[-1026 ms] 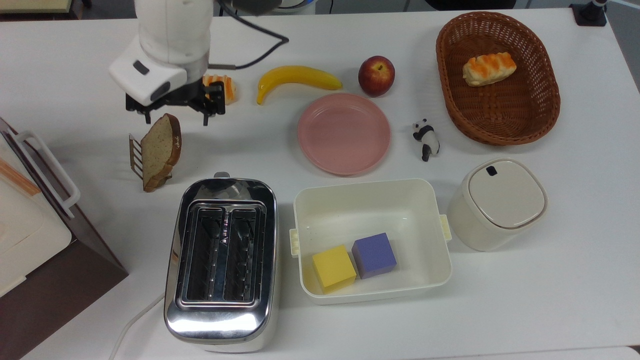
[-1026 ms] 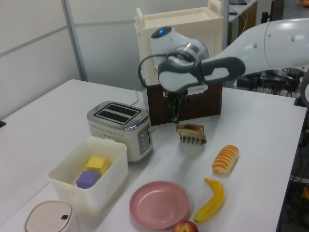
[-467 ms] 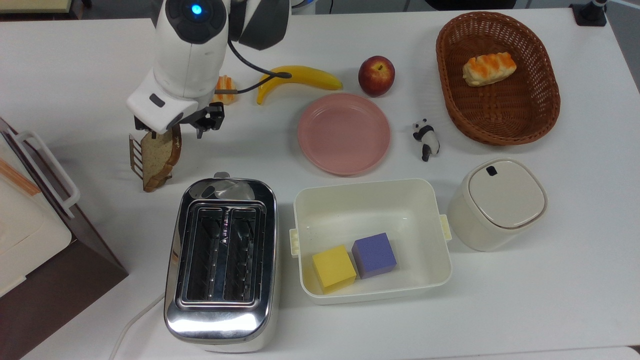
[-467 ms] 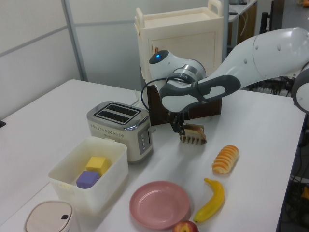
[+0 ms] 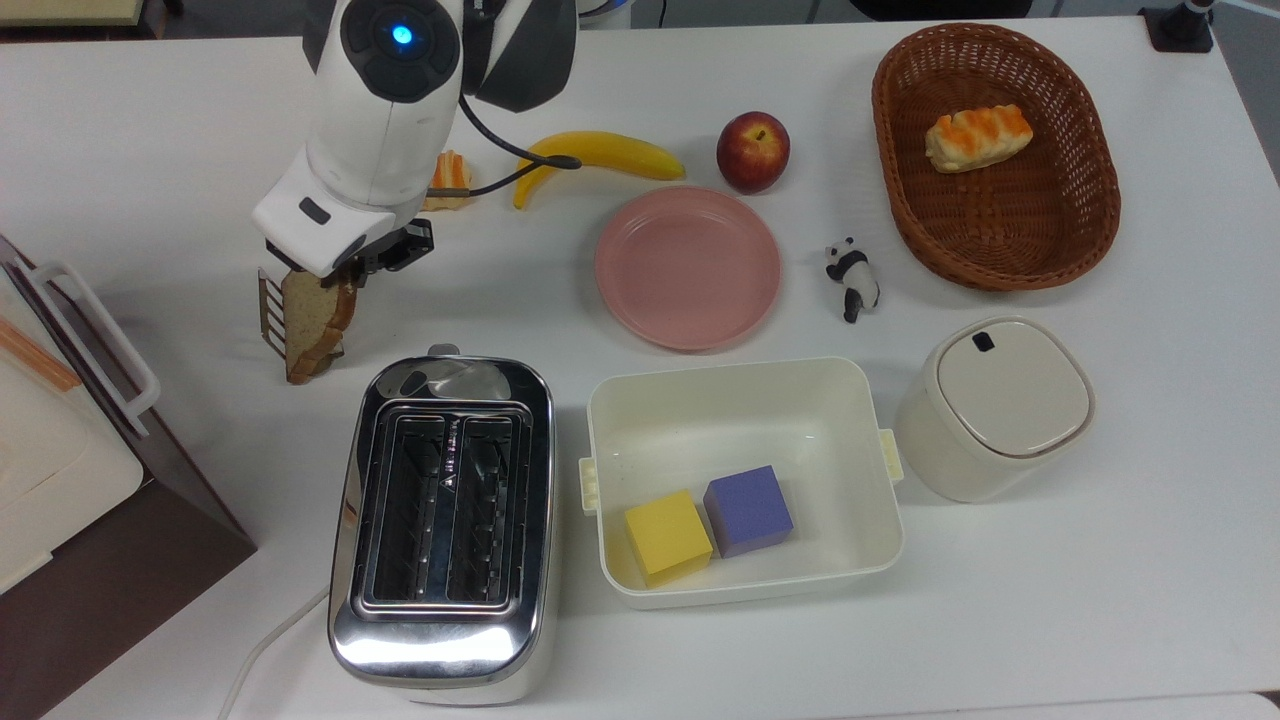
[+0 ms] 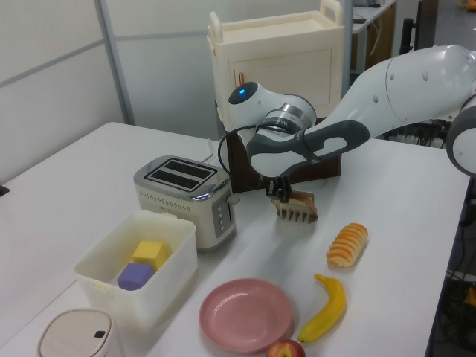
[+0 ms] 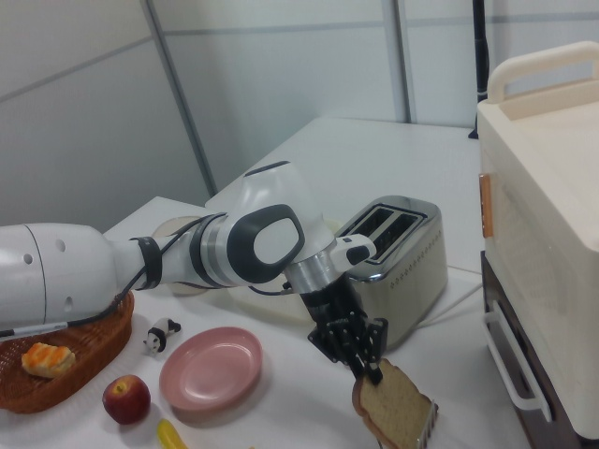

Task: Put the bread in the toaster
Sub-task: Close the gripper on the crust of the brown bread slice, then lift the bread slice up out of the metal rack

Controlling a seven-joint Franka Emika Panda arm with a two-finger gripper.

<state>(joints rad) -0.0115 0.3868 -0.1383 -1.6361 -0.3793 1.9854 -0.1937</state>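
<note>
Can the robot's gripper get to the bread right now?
Probably yes. The gripper is right at the top edge of the bread, which stands in its rack, and nothing sits between them.

The arm (image 6: 401, 82) has glossy white rounded shells joined by dark grey bands, a blue light (image 5: 401, 35) on one joint, a black cable (image 5: 500, 140), and a black tool (image 7: 360, 360).

looks like a robotics lab/test cell, not a real kitchen: white worktop (image 5: 1100, 560) w/ staged props, toy panda (image 5: 852, 277) at 3 o'clock of the pink plate (image 5: 688, 267), foam cubes (image 5: 708, 525) in a tub, grey partition panels (image 7: 281, 84) behind, panda arm (image 6: 387, 89) over it.
</note>
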